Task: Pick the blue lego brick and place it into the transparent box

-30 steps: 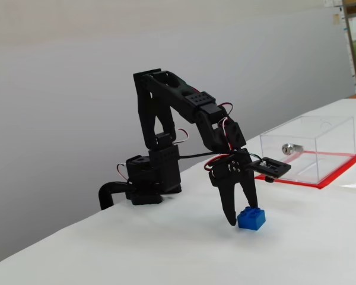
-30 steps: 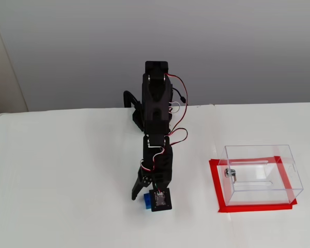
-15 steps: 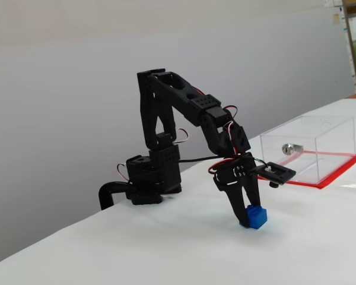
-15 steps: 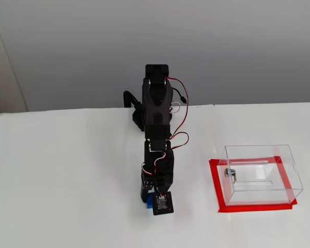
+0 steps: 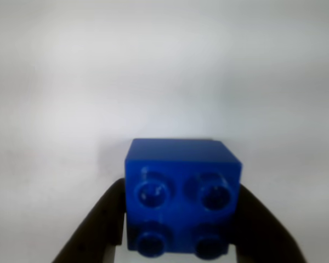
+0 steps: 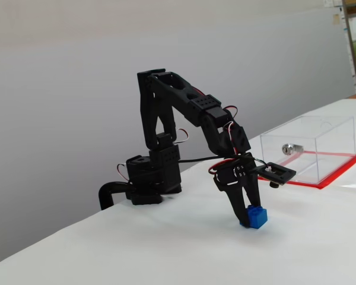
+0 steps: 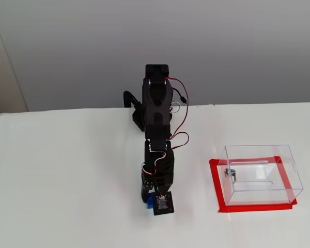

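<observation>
The clear box [image 7: 263, 175] sits on its red mat [image 7: 217, 191] off to the right in a fixed view, and nothing is inside; the small silver cylinder [image 7: 230, 173] is a lock on its left wall. Well apart from it, on the white table [image 7: 67, 181], the gripper [image 6: 249, 218] is bent down over the blue brick [image 6: 255, 217]. In the wrist view the two black fingers [image 5: 96, 224] press against both sides of the brick [image 5: 181, 197], closed on it, studs facing the camera

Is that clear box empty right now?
Yes. The transparent box is empty, the small silver cylinder being a lock on its wall; the blue lego brick sits outside on the table.
</observation>
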You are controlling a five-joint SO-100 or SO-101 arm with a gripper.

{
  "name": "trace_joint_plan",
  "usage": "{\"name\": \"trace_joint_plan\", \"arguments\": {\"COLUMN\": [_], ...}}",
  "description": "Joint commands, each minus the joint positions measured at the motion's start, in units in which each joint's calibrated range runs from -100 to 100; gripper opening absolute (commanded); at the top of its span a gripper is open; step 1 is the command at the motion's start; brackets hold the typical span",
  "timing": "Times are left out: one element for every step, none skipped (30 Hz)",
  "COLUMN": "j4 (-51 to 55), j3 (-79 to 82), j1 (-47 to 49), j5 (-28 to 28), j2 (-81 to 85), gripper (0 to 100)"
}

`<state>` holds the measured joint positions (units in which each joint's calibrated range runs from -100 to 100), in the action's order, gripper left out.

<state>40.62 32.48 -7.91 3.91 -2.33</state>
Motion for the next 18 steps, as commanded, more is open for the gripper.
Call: {"name": "trace_joint_plan", "arguments": {"j4": [-0.7, -0.5, -0.3, -0.2, -0.4, -0.6, -0.7, -0.5, -0.1, 0.0, 0.0, 0.0, 0.0, 0.0, 0.0, 0.0, 0.0, 0.0], "j3": [-3.6, -4.4, -5.2, -5.7, -6.2, -6.5, -7.1, -7.8, -8.5, -9.0, -9.2, -9.5, -9.6, -9.9, -10.1, -10.1, -10.1, -10.1], "j1": [0.8, 1.1, 1.2, 1.6, 2.0, 2.3, 2.4, 2.4, 2.5, 2.5, 3.1, 3.4, 3.7, 3.9, 4.4, 4.8, 5.2, 5.3], "j5": [0.2, 0.2, 0.0, -0.1, -0.2, -0.2, -0.3, -0.7, -1.2, -1.6, -1.7, -1.8, -1.8, -1.9, -1.9, -1.9, -1.9, -1.9], "j2": [1.5, 2.0, 3.0, 4.2, 5.4, 6.7, 7.8, 8.9, 10.1, 11.3, 12.6, 13.9, 15.5, 16.9, 18.3, 19.4, 20.7, 22.1], "gripper": [9, 9, 9, 9, 9, 9, 9, 9, 9, 9, 9, 9, 9, 9, 9, 9, 9, 9]}}
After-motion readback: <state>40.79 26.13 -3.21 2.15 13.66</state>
